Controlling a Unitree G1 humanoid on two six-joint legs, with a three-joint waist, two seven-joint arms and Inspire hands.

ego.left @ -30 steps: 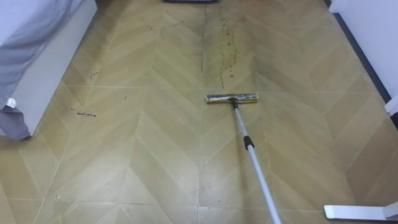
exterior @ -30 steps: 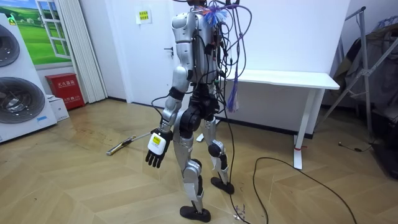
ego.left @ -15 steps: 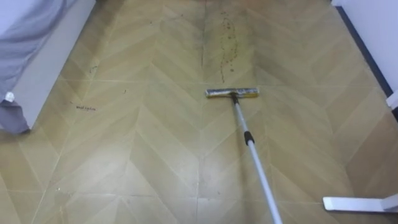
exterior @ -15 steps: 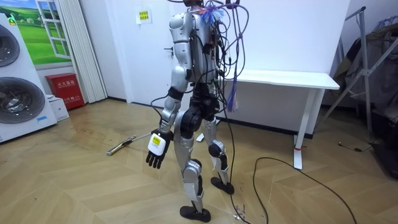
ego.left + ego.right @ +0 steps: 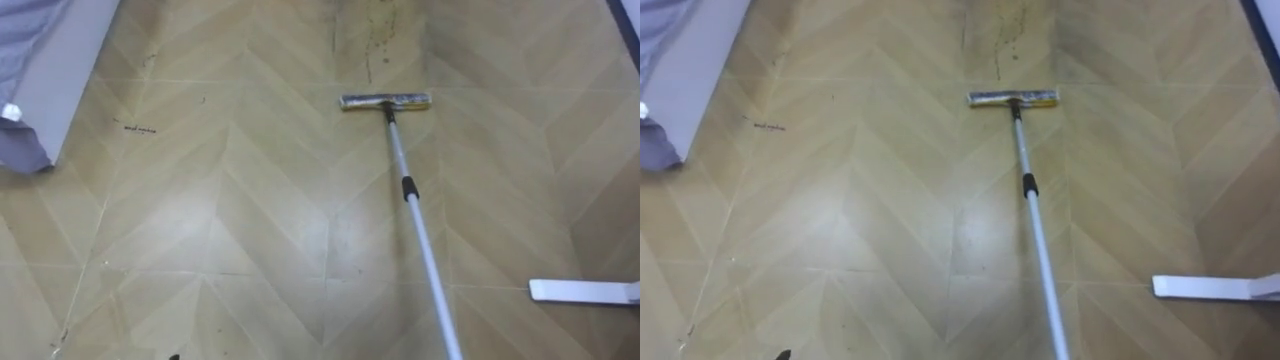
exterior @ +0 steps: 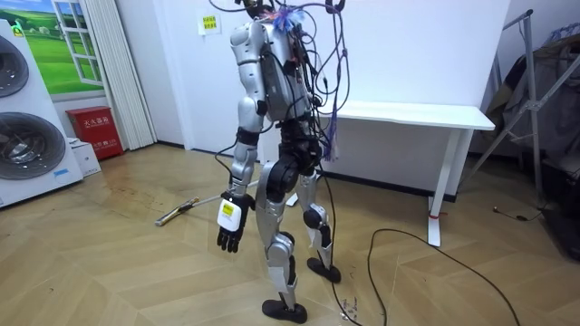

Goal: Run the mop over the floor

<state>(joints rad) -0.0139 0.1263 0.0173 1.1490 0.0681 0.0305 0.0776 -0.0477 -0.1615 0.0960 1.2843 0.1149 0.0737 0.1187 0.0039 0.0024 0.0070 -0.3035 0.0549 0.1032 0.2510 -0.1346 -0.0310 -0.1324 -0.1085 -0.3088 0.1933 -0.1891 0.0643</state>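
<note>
Mop head resting on the floor, toward its far edge just below a dark stain, pole slanting back to the near edge. Probably light, stiff, unwieldy lengthwise; best taken well up the pole. Left hand hanging empty, fingers loosely relaxed.

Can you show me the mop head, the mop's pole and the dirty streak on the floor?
mop head (image 5: 385,101): left eye view, middle of the flat pad.
mop pole (image 5: 420,235): left eye view, silver shaft below the black collar.
dirty streak (image 5: 380,35): left eye view, dark specks beyond the mop.
</note>
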